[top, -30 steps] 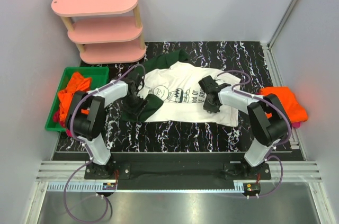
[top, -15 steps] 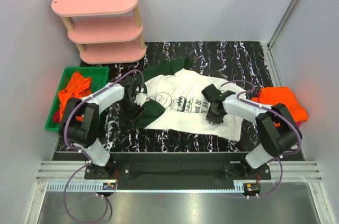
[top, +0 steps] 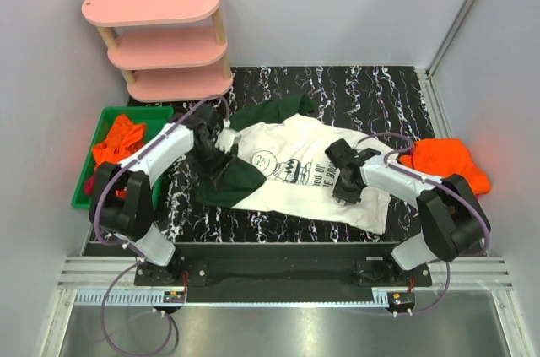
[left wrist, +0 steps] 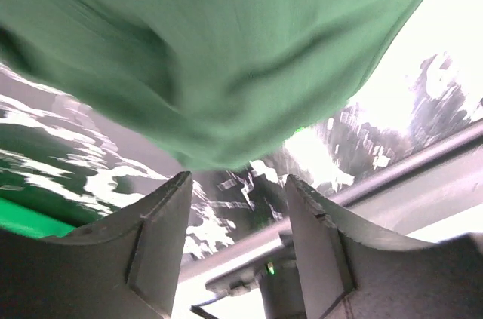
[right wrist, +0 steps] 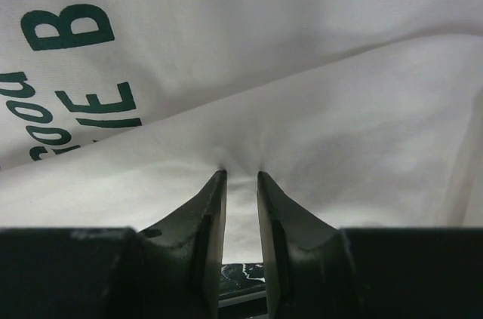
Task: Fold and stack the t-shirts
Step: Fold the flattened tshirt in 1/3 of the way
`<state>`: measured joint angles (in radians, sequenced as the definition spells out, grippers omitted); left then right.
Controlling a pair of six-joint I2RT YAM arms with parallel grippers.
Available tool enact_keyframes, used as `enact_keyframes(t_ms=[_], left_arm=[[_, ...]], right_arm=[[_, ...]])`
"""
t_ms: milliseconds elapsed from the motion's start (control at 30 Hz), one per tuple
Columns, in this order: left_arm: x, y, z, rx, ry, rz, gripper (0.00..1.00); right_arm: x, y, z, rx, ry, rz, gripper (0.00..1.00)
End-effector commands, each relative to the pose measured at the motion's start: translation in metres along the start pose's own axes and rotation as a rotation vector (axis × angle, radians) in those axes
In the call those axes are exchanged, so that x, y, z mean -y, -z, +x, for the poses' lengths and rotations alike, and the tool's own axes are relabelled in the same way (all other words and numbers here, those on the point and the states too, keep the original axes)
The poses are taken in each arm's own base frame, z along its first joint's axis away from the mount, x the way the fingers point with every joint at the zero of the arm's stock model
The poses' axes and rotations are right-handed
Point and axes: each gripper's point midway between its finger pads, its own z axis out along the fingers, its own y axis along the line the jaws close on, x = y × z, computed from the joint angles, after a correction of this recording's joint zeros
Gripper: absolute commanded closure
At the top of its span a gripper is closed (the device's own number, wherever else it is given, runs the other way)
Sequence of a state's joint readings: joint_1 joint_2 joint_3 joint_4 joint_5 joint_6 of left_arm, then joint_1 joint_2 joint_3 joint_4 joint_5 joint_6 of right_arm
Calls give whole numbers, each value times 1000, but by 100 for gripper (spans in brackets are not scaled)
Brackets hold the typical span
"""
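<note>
A black marbled table [top: 371,91], and the white t-shirt [top: 291,142] with green sleeves lies spread across its middle, print up. The right gripper [right wrist: 240,176] is slightly open on the white cloth just below the lettering, likely to carry that side over for a fold. The left gripper [top: 221,159] sits at the near green sleeve [left wrist: 226,55], jaws spread, gripping nothing. 1 orange shirt [top: 451,163] waits at the right edge. More orange cloth [top: 118,142] fills the green bin [top: 139,110] on the left.

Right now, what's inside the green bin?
Crumpled orange cloth lies in the bin. The left arm covers its near corner, and anything beneath the cloth is hidden.
</note>
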<state>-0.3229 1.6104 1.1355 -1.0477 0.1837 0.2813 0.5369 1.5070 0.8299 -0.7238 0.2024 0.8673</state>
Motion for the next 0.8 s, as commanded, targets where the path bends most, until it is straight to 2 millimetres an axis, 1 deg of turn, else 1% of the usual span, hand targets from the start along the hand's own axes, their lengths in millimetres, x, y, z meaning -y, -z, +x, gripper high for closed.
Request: enact_keyframes(t_ms=[0,33,67,100,133,167,200,233,267,300,333,367,433,467,533,567,600,633,667,700,733,767], left_arm=[[-7,56,-89,344,0,-39,40],[-11,55,-99,359,23,-34,39],[-15,60,-115,408,54,-33,38],[-21,67,-132,446,62,-42,37],[-27,54,-141,426,85,-41,37],[-33,49,-152,425,92,-49,37],[-39,55,-170,452,91,-61,37],[-43,51,-179,449,100,-61,39],[-53,36,-192,426,105,-71,39],[-58,31,-197,417,109,-81,40],[-67,23,-202,400,107,-112,42],[-75,11,-209,382,106,-127,43],[-89,-1,-212,353,103,-174,44],[-95,-10,-214,336,102,-187,44],[-103,-16,-217,324,101,-220,44],[-107,-16,-222,329,102,-231,45],[-110,-24,-222,312,104,-238,45],[-114,-27,-223,305,108,-253,45],[-117,-23,-228,317,108,-264,45],[-118,-29,-228,304,112,-260,45],[-127,-27,-224,287,123,-317,45],[-131,-27,-224,279,123,-334,45]], right_arm=[[-9,35,-31,147,-41,-57,68],[-12,41,-39,179,-42,-69,64],[-20,52,-51,214,-53,-100,62],[-24,57,-56,231,-41,-113,61],[-26,61,-60,244,-36,-118,58],[-32,67,-67,258,-36,-134,57],[-35,68,-70,263,-26,-136,56],[-37,71,-72,266,-21,-142,56],[-40,74,-75,272,-18,-151,56],[-42,77,-76,276,-16,-161,56],[-42,82,-78,287,-17,-173,56],[-42,85,-79,295,-19,-180,57],[-40,95,-82,321,-18,-197,57],[-38,98,-84,335,-20,-201,58],[-35,107,-89,374,-27,-208,58],[-34,110,-90,383,-24,-210,57],[-33,113,-92,395,-26,-213,58],[-32,117,-93,402,-26,-218,57],[-32,119,-94,409,-29,-222,57],[-32,120,-94,409,-29,-220,57],[-32,122,-95,413,-31,-222,57],[-32,122,-95,414,-28,-221,57]])
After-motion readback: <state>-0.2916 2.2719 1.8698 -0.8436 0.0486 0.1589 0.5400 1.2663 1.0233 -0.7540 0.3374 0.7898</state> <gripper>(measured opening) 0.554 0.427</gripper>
